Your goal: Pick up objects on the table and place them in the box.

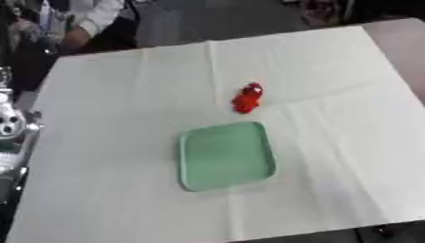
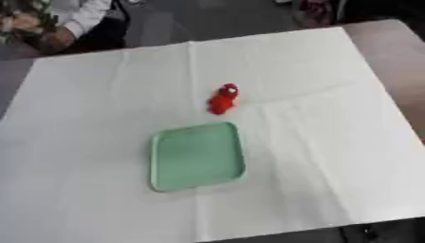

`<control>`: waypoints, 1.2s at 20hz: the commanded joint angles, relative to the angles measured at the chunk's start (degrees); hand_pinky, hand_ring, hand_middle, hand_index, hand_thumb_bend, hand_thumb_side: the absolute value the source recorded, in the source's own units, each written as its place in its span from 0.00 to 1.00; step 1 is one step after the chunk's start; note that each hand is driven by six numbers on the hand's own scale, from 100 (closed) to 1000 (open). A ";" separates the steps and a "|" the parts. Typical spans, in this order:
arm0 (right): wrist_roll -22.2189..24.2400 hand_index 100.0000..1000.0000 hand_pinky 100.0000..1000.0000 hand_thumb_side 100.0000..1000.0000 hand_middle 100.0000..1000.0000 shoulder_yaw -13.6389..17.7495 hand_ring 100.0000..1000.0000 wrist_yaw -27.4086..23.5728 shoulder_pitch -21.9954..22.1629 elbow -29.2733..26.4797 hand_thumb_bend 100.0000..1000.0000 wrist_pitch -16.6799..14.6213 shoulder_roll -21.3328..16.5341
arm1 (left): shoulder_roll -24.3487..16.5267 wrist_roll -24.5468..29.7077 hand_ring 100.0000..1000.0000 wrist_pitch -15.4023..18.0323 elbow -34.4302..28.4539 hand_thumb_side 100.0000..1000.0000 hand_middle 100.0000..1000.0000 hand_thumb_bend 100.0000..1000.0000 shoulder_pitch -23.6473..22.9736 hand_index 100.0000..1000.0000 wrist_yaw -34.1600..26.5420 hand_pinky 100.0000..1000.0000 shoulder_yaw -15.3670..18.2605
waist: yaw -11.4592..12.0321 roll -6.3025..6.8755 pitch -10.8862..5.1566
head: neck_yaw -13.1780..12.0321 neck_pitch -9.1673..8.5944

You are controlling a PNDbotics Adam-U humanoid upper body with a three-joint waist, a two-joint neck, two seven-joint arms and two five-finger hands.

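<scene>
A small red object (image 1: 247,98) with a pale spot near its top lies on the white tablecloth, just beyond the far edge of a shallow green tray (image 1: 226,154). The tray sits near the middle of the table and holds nothing. My left hand shows at the top left corner of the left eye view; neither hand shows in the right eye view. A silver and black part of my left arm (image 1: 12,130) stands at the left edge of the left eye view, beside the table.
The white cloth (image 2: 315,142) covers the table, with bare brown tabletop (image 2: 390,42) at the far right. A person sits at the far left corner, away from the objects.
</scene>
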State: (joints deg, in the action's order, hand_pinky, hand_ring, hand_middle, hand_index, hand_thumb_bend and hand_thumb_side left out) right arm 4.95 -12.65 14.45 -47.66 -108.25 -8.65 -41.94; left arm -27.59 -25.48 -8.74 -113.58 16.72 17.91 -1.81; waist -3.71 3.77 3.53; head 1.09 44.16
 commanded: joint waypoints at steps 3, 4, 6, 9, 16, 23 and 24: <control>2.25 0.87 0.84 0.86 0.55 -3.19 0.03 1.73 -6.16 9.87 0.15 -2.70 0.15 | -0.73 -0.04 0.56 0.09 -1.01 0.76 0.68 0.46 0.62 0.82 -0.14 0.40 0.10 | 0.34 -0.04 -0.34 | 0.87 -0.05; 2.36 0.86 0.85 0.87 0.54 -3.63 0.03 2.24 -7.16 12.03 0.19 -3.46 0.72 | -0.64 -0.05 0.56 0.12 -1.01 0.76 0.68 0.46 0.69 0.82 -0.15 0.40 0.10 | 0.44 -0.01 -0.31 | 0.93 -0.05; 2.37 0.86 0.85 0.87 0.54 -4.43 0.02 3.31 -9.02 16.53 0.22 -5.15 2.20 | -0.43 -0.09 0.56 0.19 -1.01 0.76 0.68 0.46 0.90 0.82 -0.19 0.41 0.10 | 0.70 0.07 -0.25 | 1.15 -0.05; 3.14 0.88 0.86 0.90 0.55 -5.55 0.00 5.98 -11.56 22.21 0.25 -7.75 4.00 | -0.10 -0.01 0.56 0.34 -1.01 0.76 0.68 0.46 1.32 0.82 -0.31 0.40 -0.03 | 1.04 0.16 -0.11 | 1.45 -0.05; 4.58 0.84 0.84 0.91 0.46 -6.54 0.00 9.70 -14.96 31.74 0.25 -12.20 7.06 | 1.25 0.32 0.56 0.74 -1.01 0.76 0.68 0.46 2.93 0.82 -0.69 0.41 -0.30 | 2.18 0.54 0.37 | 2.09 -0.37; 3.40 0.85 0.85 0.90 0.47 -5.77 0.00 15.61 -15.55 39.37 0.30 -13.84 9.98 | 2.44 0.42 0.56 1.29 -1.01 0.75 0.68 0.46 4.44 0.82 -0.95 0.41 -0.51 | 3.32 0.75 1.09 | 2.52 -1.36; 3.45 0.84 0.85 0.89 0.45 -5.70 0.00 16.68 -15.71 40.32 0.31 -14.16 10.50 | 2.51 0.46 0.56 1.34 -1.01 0.75 0.68 0.46 4.56 0.82 -1.00 0.41 -0.56 | 3.42 0.76 1.14 | 2.65 -1.50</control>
State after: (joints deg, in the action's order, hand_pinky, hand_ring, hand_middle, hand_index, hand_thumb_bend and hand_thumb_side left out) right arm 8.52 -19.20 29.94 -61.69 -68.51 -22.35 -31.42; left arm -24.53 -25.08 -7.66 -113.60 20.32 17.12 -2.50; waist -0.36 4.64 5.36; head 3.00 43.54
